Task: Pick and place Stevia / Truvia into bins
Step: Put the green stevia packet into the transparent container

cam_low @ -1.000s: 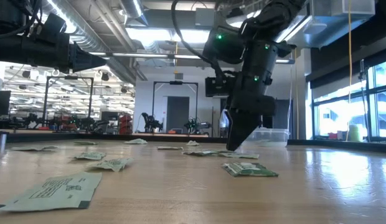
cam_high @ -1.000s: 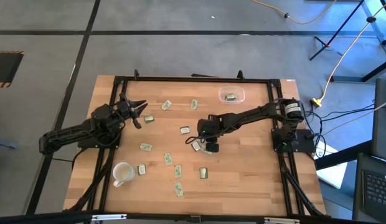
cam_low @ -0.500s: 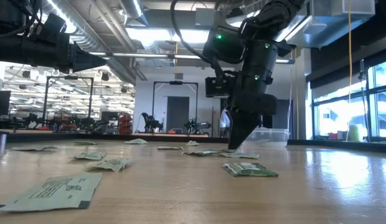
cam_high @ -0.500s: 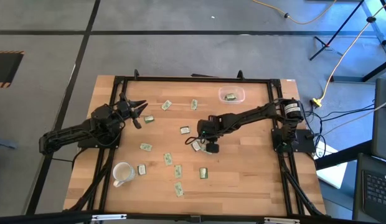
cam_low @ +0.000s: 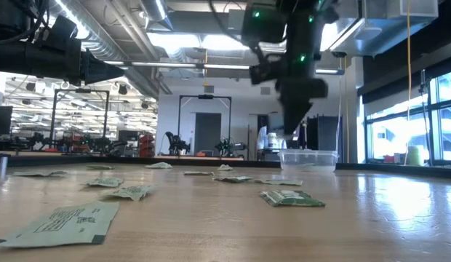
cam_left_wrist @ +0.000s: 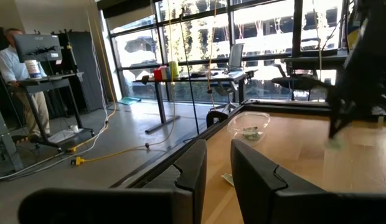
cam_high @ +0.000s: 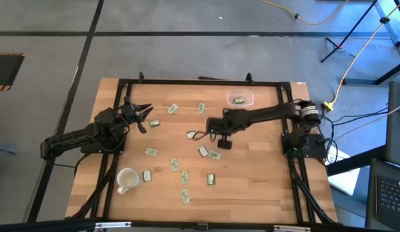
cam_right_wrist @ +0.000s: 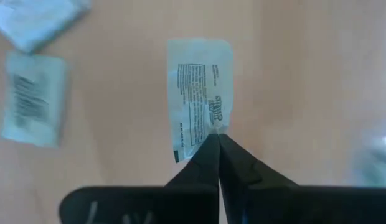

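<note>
- We see one pale green-and-white sachet (cam_right_wrist: pixel 199 102) pinched by its lower edge between the closed fingertips of the right gripper (cam_right_wrist: pixel 215 138), hanging above the table (cam_high: pixel 251 167).
- In the high view the right gripper (cam_high: pixel 220 136) sits over the middle of the table, and the low view shows it lifted clear of the wood.
- The clear tub (cam_high: pixel 240 98) stands near the far edge on the right arm's side, with one sachet already inside.
- The other sachets (cam_high: pixel 175 165) lie scattered flat across the table, two of them (cam_high: pixel 208 153) just beside the raised gripper.
- A white mug (cam_high: pixel 126 178) stands near the front on the left arm's side.
- The left gripper (cam_high: pixel 143 116) waits off to the left, fingers apart and holding nothing.
</note>
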